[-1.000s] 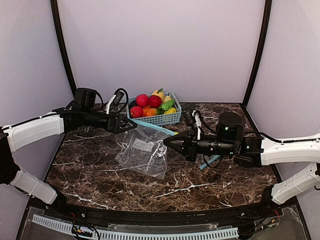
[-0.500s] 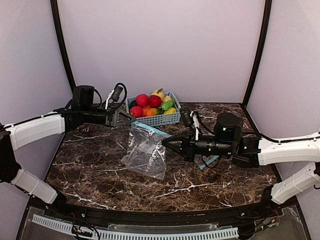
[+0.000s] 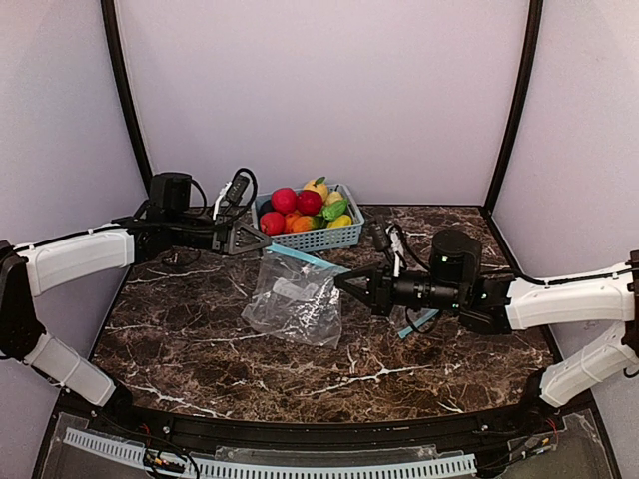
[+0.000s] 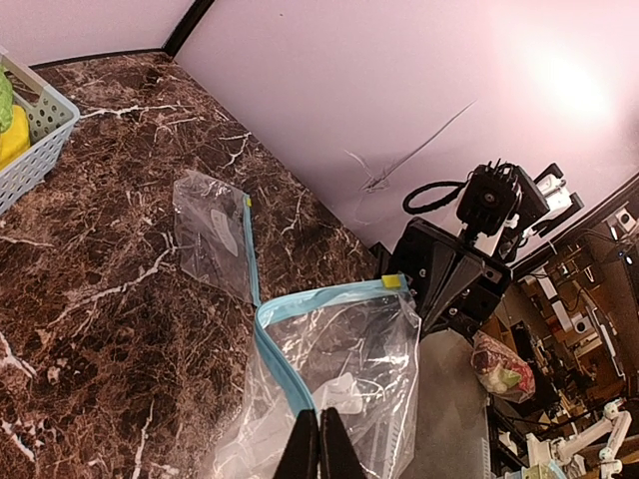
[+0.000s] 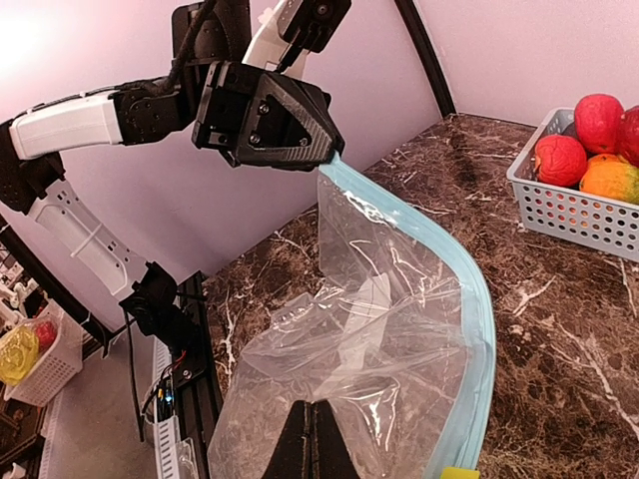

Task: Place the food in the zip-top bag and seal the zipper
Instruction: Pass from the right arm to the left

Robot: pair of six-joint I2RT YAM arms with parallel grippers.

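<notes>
The clear zip-top bag (image 3: 295,304) hangs between both grippers, its lower part over the marble table. My left gripper (image 3: 266,242) is shut on the far end of the light-blue zipper (image 4: 285,374); in the left wrist view its fingers (image 4: 319,447) pinch that strip. My right gripper (image 3: 340,280) is shut on the bag's clear side (image 5: 379,339), close to the zipper (image 5: 454,274) and its yellow slider (image 5: 459,472). The food (image 3: 300,208), red, orange, yellow and green pieces, lies in the light-blue basket (image 3: 324,238) behind the bag.
A second clear bag (image 4: 210,232) with a blue zipper lies flat on the table under my right arm; its strip shows there (image 3: 419,322). Purple walls close in the back and sides. A cable loops beside the left wrist (image 3: 238,188).
My left gripper has shut on the bag's zipper end. The bag has barely moved, now held between both grippers. The right gripper stayed shut.
</notes>
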